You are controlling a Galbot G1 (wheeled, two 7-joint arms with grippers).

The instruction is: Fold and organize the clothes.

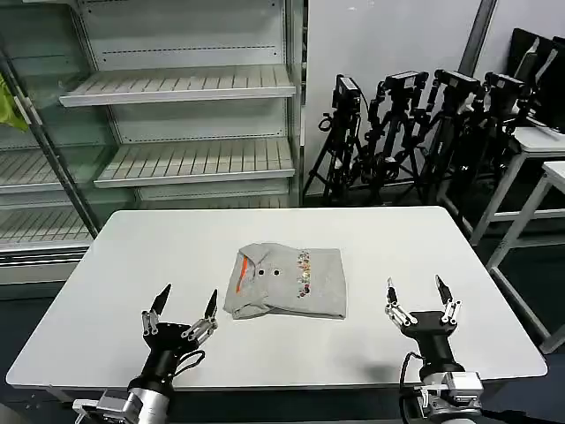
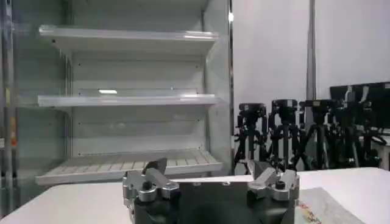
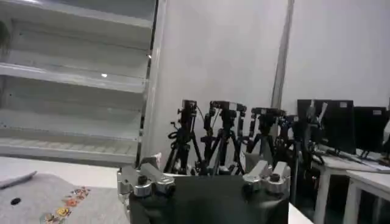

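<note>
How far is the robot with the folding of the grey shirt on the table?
Done, as it looks: the grey shirt lies folded into a compact rectangle in the middle of the white table, chest print and orange strip facing up. In hand: nothing. The left gripper and right gripper hover open near the front edge, apart from the shirt. Left: perhaps only tidying, since the lower left edge looks slightly uneven.

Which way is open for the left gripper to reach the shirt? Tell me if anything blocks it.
Probably yes: the left gripper, open, sits at the table's near edge, and bare tabletop lies between it and the folded shirt.
</note>
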